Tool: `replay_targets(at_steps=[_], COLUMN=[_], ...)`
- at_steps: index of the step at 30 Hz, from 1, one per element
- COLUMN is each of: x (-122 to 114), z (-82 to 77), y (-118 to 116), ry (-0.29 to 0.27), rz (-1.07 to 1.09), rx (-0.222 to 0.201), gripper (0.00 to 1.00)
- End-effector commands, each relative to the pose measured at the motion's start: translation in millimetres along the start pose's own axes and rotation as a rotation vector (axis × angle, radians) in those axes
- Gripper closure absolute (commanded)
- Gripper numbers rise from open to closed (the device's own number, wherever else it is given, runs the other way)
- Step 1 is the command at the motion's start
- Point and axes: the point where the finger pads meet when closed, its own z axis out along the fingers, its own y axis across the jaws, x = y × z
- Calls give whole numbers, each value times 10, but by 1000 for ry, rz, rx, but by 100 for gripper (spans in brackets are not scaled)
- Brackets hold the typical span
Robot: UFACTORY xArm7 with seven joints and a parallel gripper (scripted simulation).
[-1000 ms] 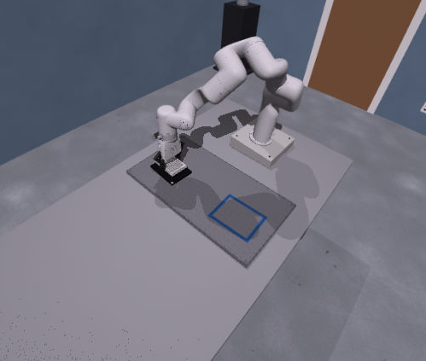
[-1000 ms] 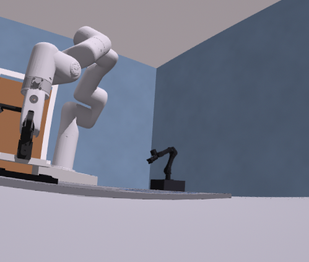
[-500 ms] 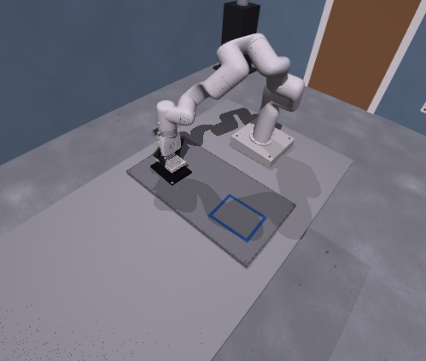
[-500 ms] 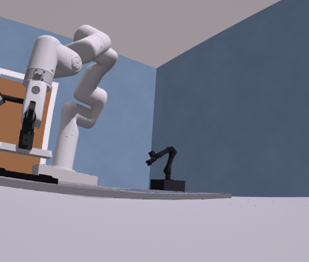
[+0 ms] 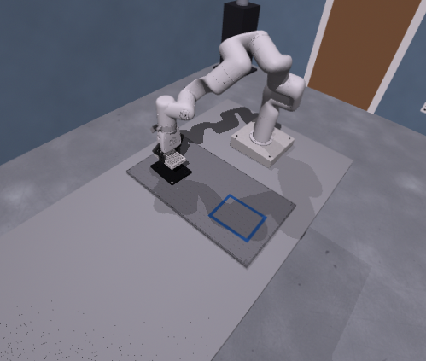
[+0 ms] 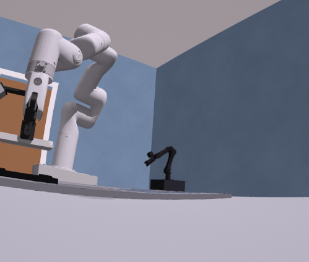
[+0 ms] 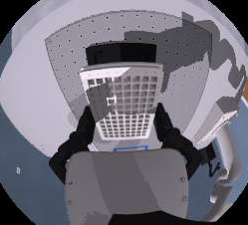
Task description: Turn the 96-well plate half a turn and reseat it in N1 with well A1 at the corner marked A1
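The jaws grip the plate across its long sides, holding it level in the air above the black nest at the counter's 10 o'clock. It looks light, stiff and smooth-walled; a centred hold should stop tilting.

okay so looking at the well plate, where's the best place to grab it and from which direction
Grip the 96-well plate across its two long side walls, coming straight down from above. It is flat and rectangular, its top all open wells, so only the walls give the fingers purchase. The gripper holds it this way, lifted off the black nest.
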Motion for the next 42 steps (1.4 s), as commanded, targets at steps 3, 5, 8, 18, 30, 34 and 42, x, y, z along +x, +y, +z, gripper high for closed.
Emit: replay_targets(at_steps=[3, 5, 8, 18, 30, 34, 42], x=[10, 10, 10, 10, -290, -423, -690], z=[-109, -143, -159, -160, -149, -145, -136], y=[-16, -16, -16, -16, 7, 17, 37], ry=[2, 2, 2, 2, 2, 2, 1], rz=[0, 0, 0, 0, -112, -112, -112], rx=[5, 5, 5, 5, 5, 5, 5], gripper=[100, 100, 100, 100, 100, 100, 100])
